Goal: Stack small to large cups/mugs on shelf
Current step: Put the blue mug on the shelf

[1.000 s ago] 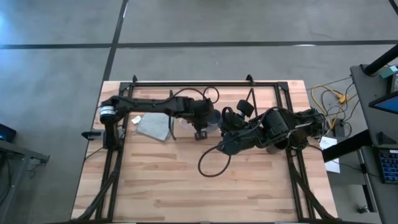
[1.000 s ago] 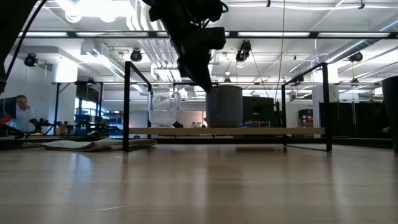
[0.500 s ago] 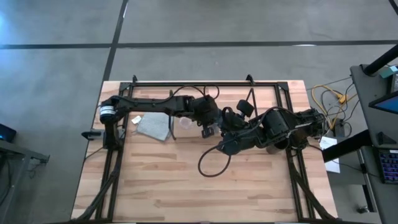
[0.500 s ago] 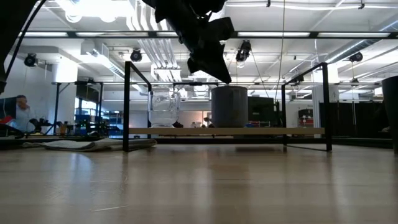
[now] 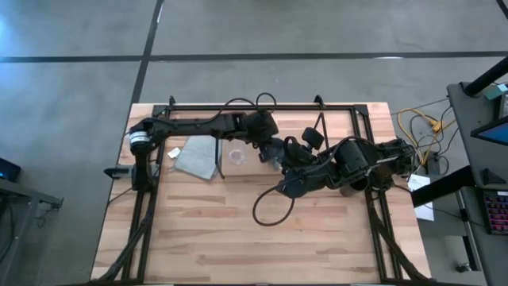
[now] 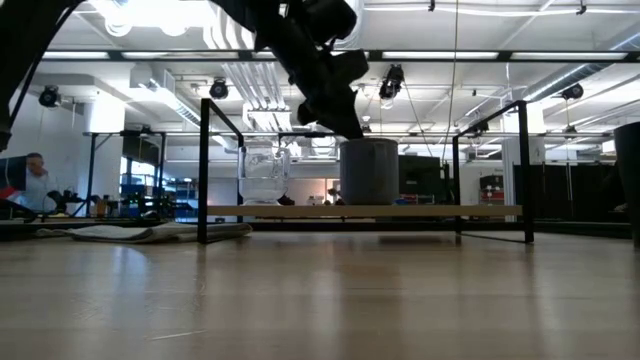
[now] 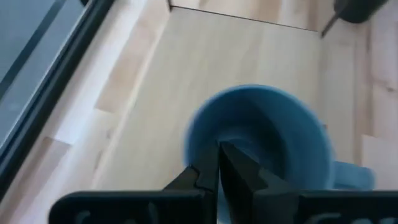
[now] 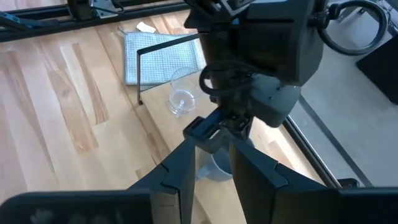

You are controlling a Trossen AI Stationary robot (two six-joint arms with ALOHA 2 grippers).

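Note:
The blue-grey mug (image 7: 292,143) stands upright on the shelf's light-wood board (image 6: 420,211), to the right of the clear cup (image 6: 263,175) in the low view. The clear cup also shows in the high view (image 5: 236,155). My left gripper (image 7: 217,155) is shut and hovers over the mug's mouth. In the low view its tips (image 6: 352,128) are just above the rim. My right gripper (image 8: 214,163) is open and empty, near the mug on the table's near side, pointing at the left gripper. A dark cup (image 7: 360,7) stands beyond the shelf's end frame.
A grey folded cloth (image 5: 196,159) lies left of the shelf. The shelf's black wire end frames (image 6: 203,170) rise at both ends. A black cable loop (image 5: 270,208) lies on the table below the right arm. A black metal frame (image 5: 262,106) runs around the table.
My left gripper has risen from beside the mug's rim and gone a little toward the table's right and far edges. It has turned and now hangs over the mug's mouth. The mug has shifted a little to the right in the low view, and the clear cup has stayed where it was.

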